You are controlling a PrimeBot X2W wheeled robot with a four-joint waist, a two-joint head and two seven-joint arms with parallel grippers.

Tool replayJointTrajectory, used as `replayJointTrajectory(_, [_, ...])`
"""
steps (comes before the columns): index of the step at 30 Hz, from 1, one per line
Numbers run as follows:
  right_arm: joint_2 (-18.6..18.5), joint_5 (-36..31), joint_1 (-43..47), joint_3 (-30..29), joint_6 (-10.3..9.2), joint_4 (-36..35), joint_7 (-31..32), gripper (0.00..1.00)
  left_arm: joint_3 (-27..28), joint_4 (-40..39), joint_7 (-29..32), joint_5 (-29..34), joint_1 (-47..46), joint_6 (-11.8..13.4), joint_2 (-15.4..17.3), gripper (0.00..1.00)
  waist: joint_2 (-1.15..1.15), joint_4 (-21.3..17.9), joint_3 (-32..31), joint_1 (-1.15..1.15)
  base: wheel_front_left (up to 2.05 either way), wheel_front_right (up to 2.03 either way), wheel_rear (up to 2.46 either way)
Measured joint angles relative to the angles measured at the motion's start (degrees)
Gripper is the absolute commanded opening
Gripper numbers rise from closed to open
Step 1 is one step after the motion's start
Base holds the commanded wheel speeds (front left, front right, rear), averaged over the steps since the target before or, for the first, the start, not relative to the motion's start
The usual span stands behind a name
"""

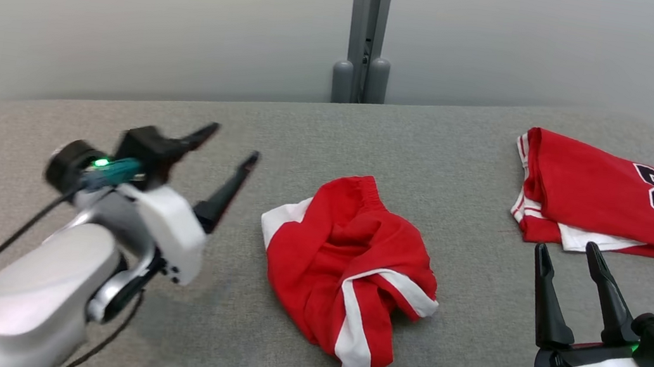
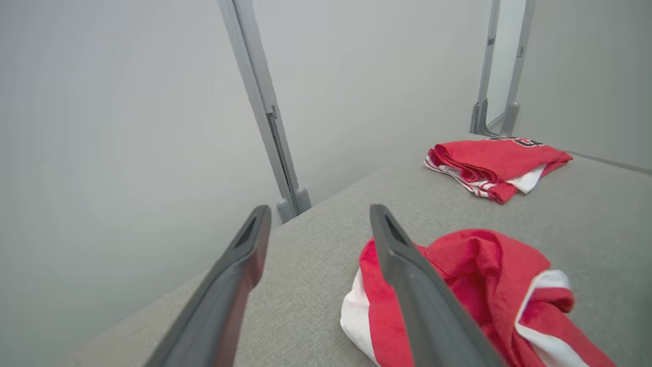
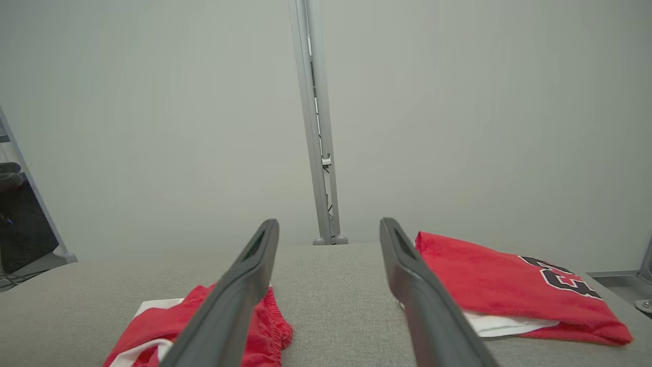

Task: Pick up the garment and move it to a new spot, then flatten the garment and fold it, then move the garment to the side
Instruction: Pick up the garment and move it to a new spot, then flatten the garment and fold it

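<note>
The garment [image 1: 348, 263], red shorts with white side stripes, lies crumpled in a loose heap on the grey surface [image 1: 421, 152], just below the middle of the head view. Its elastic waistband bunches at the top of the heap and a striped leg end trails toward the bottom of the frame. Neither gripper touches it.

In the left wrist view the garment [image 2: 484, 285] fills the lower right, partly behind one finger. In the right wrist view it [image 3: 270, 326] sits at the lower left.

The left gripper [image 1: 233, 141] is at the left of the head view, slightly blurred. Its fingers are spread open and empty, pointing to the upper right, and they stand beside the garment's left edge with bare surface between. The right gripper [image 1: 567, 247] is at the lower right, its fingers parted, empty and pointing up the frame.

Just above those fingertips, at the upper right, lies a folded jersey [image 1: 607, 191]. It is red with white trim and a black number, and it is well apart from the garment.

A grey post [image 1: 369, 23] rises at the top centre, behind the surface's far edge and against a pale wall [image 1: 134, 9].
</note>
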Motion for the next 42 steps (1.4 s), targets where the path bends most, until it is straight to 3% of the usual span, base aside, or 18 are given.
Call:
replayJointTrajectory(4, [0.1, 0.5, 0.8, -0.2, 0.0, -0.5, 0.0, 1.0, 5.6, -5.6, -5.2, -2.5, 6.1, 6.0, 4.6, 1.0, 0.0, 1.1, -0.4, 0.0, 0.0, 0.0, 0.0])
replayJointTrajectory(8, [0.5, 0.7, 1.6, -1.1, 0.0, -1.1, 0.0, 1.0, 10.5, -9.5, -10.3, -5.0, 14.3, 11.3, 7.0, 1.0, 0.0, 1.6, 0.0, 0.0, 0.0, 0.0, 0.0])
replayJointTrajectory(12, [1.0, 0.9, 2.7, -1.9, 0.0, -1.4, 0.0, 1.0, 15.5, -12.7, -12.4, -6.0, 22.8, 15.1, 6.3, 1.0, 0.0, 1.7, 0.4, 0.0, 0.0, 0.0, 0.0])
replayJointTrajectory(16, [1.4, 1.1, 3.6, -2.6, 0.0, -1.6, 0.0, 1.0, 21.6, -16.6, -12.6, -3.2, 30.1, 16.8, 2.2, 1.0, -0.01, 1.9, 0.5, 0.0, 0.0, 0.0, 0.0])
replayJointTrajectory(18, [1.7, 1.2, 4.5, -3.4, 0.0, -1.8, 0.0, 1.0, 25.4, -18.5, -12.6, 0.3, 34.8, 16.4, -1.4, 1.0, 0.0, 2.2, 0.3, 0.0, 0.0, 0.0, 0.0])
replayJointTrajectory(23, [2.0, 1.1, 5.0, -3.6, 0.0, -1.8, 0.0, 1.0, 29.6, -19.3, -12.6, 4.9, 37.7, 13.6, -5.5, 1.0, 0.0, 2.5, 0.1, 0.0, 0.0, 0.0, 0.0])
replayJointTrajectory(42, [1.9, 0.4, 4.7, -3.4, 0.0, -2.3, 0.0, 1.0, 37.1, -16.3, -12.7, 12.5, 40.1, 6.1, -12.2, 1.0, 0.0, 1.9, -0.5, 0.0, 0.0, 0.0, 0.0])
